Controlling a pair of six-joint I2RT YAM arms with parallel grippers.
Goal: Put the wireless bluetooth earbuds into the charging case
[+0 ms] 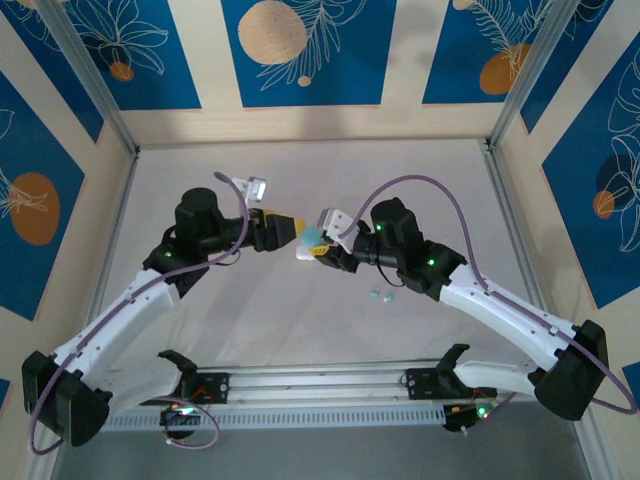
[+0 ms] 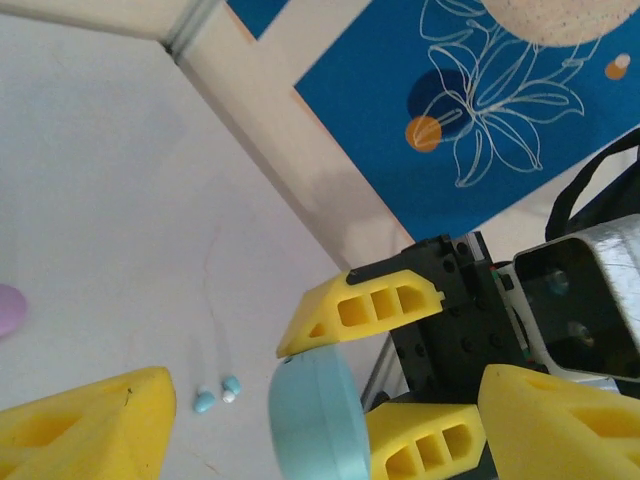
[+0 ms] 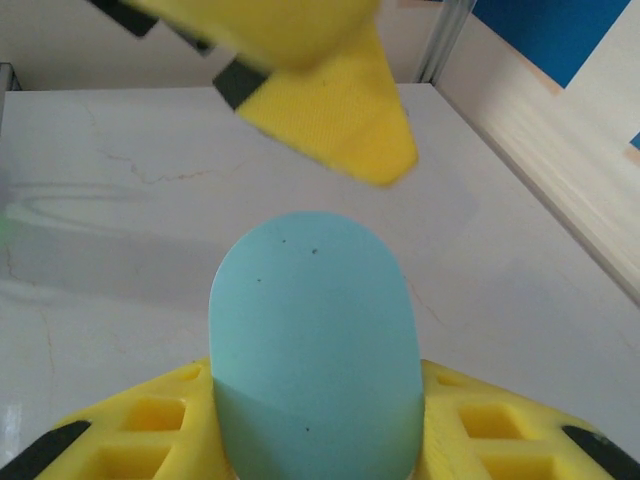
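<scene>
My right gripper point(image 3: 318, 440) is shut on a cyan charging case point(image 3: 312, 330), which stands up between its yellow fingers point(image 3: 150, 430) and shows a smooth oval face. The same case point(image 1: 313, 237) hangs over mid-table where both arms meet. My left gripper point(image 2: 325, 400) is open, with its wide yellow fingers point(image 2: 85, 430) on either side of the case point(image 2: 318, 420) and a gap on each side. One left finger point(image 3: 335, 115) hovers above the case in the right wrist view. Two cyan earbuds point(image 2: 216, 394) lie loose on the table, also seen at earbuds point(image 1: 382, 294) below my right gripper point(image 1: 325, 250).
A pink rounded object point(image 2: 8, 308) sits at the left edge of the left wrist view. Something white point(image 1: 304, 253) lies just under the meeting grippers. Aluminium frame posts point(image 1: 85, 75) and patterned walls bound the white table point(image 1: 300, 320).
</scene>
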